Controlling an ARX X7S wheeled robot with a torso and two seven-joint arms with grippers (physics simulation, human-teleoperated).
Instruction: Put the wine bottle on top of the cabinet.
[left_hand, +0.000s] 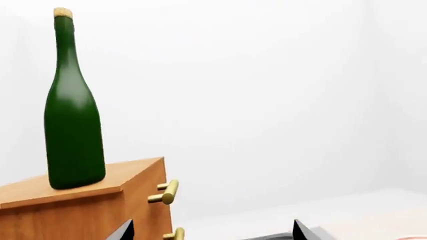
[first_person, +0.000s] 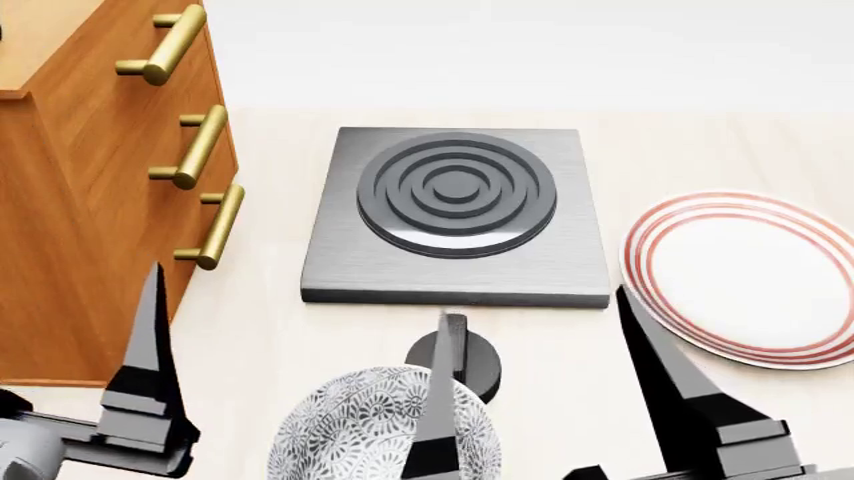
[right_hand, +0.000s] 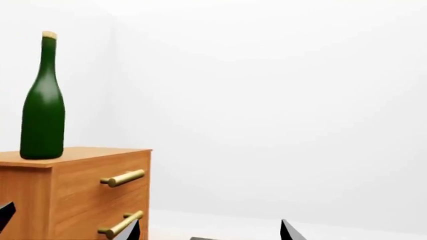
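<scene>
1. Both our pincers, left pincer (first_person: 287, 400) and right pincer (first_person: 667, 400), are wide open and hold nothing.
2. We see the wine bottle (left_hand: 73, 115) standing up on the cabinet (left_hand: 80, 205).

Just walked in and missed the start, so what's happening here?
The tall dark green glass wine bottle stands upright on the orange-brown wooden cabinet. Neither gripper holds anything: the left gripper and right gripper are both open, clear of the bottle, over the table with the grey burner plate.
</scene>
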